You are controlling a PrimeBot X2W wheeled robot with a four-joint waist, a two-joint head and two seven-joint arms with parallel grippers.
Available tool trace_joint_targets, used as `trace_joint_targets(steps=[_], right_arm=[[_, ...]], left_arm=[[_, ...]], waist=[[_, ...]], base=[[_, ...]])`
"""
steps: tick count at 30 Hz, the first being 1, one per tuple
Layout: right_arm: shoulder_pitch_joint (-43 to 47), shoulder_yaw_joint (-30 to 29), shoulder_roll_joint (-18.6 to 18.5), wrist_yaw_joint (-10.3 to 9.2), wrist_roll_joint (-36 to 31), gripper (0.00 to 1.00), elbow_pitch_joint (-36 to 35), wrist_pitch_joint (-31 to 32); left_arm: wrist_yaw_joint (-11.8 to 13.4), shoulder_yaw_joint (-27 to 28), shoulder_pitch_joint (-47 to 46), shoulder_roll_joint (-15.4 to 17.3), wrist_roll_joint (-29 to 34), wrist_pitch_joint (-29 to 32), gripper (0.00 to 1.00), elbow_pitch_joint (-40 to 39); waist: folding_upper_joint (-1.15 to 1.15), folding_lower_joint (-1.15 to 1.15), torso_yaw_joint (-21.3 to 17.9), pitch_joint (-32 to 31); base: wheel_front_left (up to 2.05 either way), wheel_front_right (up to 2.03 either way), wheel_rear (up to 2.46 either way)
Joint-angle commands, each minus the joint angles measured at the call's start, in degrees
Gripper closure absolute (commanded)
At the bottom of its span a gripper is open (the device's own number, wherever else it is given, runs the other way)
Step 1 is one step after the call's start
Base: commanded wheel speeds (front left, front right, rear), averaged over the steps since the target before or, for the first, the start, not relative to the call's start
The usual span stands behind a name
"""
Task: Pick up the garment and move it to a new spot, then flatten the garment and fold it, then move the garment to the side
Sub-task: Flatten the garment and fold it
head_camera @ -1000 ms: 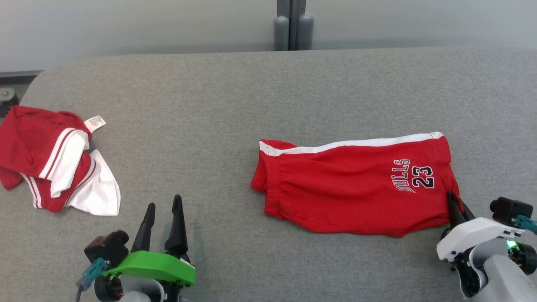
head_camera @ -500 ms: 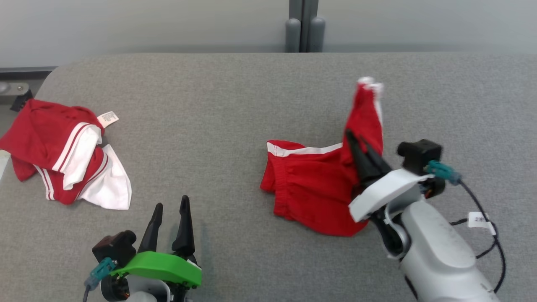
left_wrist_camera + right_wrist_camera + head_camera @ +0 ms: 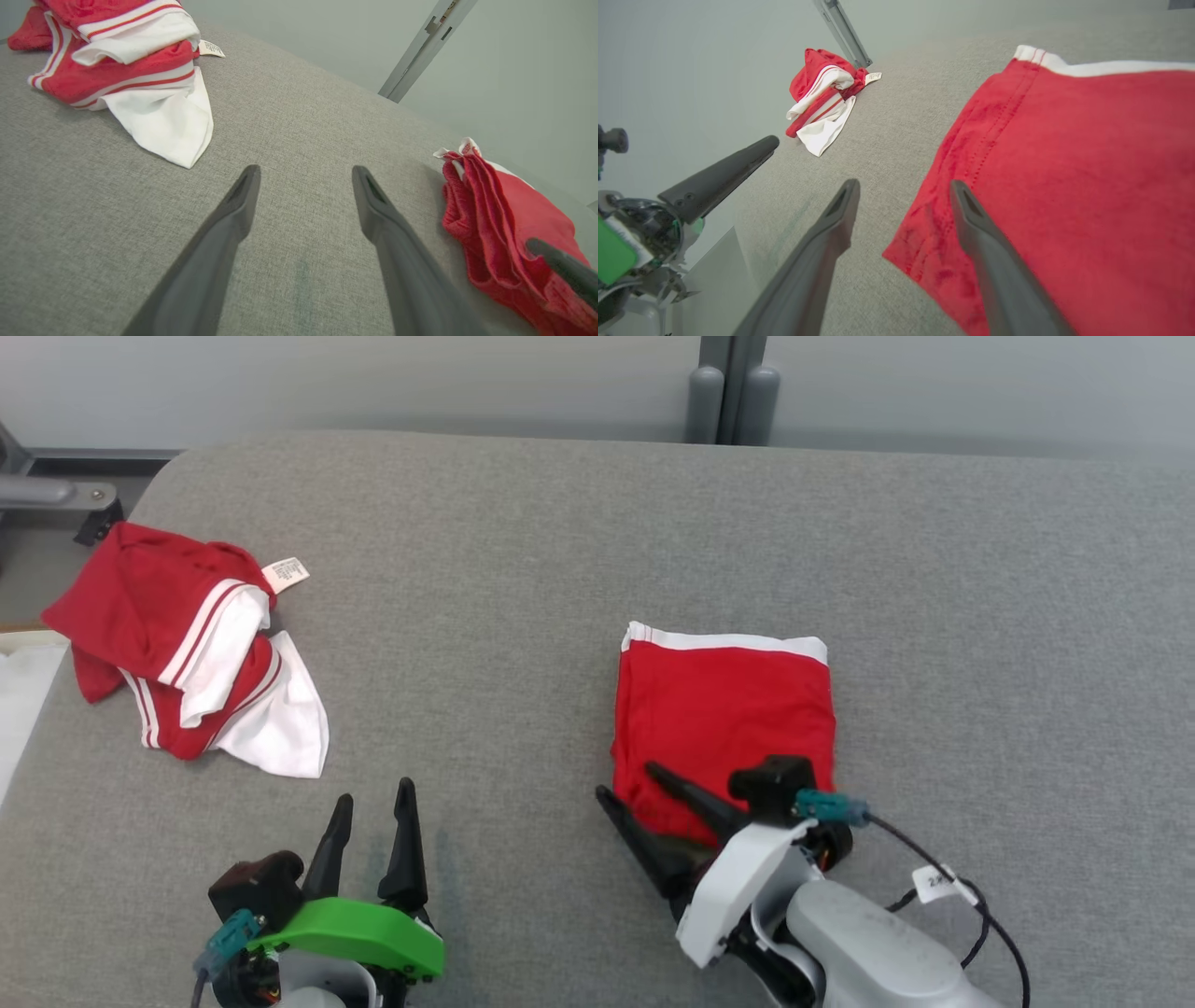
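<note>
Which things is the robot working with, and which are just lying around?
In the job: folded red shorts; right gripper, open at their near corner.
Just lying about: crumpled red-and-white clothes at the far left; left gripper, open, touching nothing, over the grey table.

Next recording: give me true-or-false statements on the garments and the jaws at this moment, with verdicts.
The red garment lies folded on the grey surface. True.
The right jaws are clamped on it. False: they stand open at its near left corner.
A crumpled red-and-white garment lies to the robot's left. True.
The left jaws hold that crumpled garment. False: they stand open over bare surface, apart from it.
The red garment's white stripe runs along its near edge. False: along its far edge.
</note>
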Motion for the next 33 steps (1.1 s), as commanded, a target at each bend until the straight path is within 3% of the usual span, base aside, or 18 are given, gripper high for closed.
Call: trace_joint_targets(steps=[1, 4, 9, 15, 23, 33], right_arm=[[-1.2, -2.3, -0.4, -0.07, -1.1, 0.00, -0.4, -0.3], [-0.5, -8.8, -0.4, -0.07, -5.9, 0.00, -1.8, -0.3], [4.6, -26.2, -0.4, -0.08, -19.9, 0.00, -7.9, -0.3], [10.6, -38.4, -0.3, -0.07, -29.0, 0.00, -11.3, -0.3], [17.1, -44.4, -0.3, -0.07, -32.1, 0.00, -10.6, -0.3], [23.2, -45.6, -0.3, -0.07, -30.4, 0.00, -9.4, -0.3]], left_arm=[[0.5, 0.5, 0.4, 0.2, 1.3, 0.0, 0.00, -0.2], [1.0, 1.7, 0.9, 0.2, 4.3, 0.0, 0.00, -0.5], [1.7, 2.7, 1.1, 0.2, 11.4, 0.0, 0.00, -1.7], [1.7, 3.3, 1.6, 0.3, 16.9, 0.0, 0.00, -2.5], [1.8, 3.6, 3.7, 0.2, 20.6, 0.0, 0.00, -1.9], [2.5, 3.2, 8.8, 0.2, 22.1, 0.0, 0.00, -3.2]], waist=[[0.00, 0.00, -1.4, -0.4], [0.00, 0.00, -3.0, -0.7], [0.00, 0.00, -5.2, -1.2], [0.00, 0.00, -6.7, -2.1], [0.00, 0.00, -7.8, -4.3], [0.00, 0.00, -8.0, -6.9]], base=[[0.00, 0.00, 0.00], [0.00, 0.00, 0.00], [0.00, 0.00, 0.00], [0.00, 0.00, 0.00], [0.00, 0.00, 0.00], [0.00, 0.00, 0.00]])
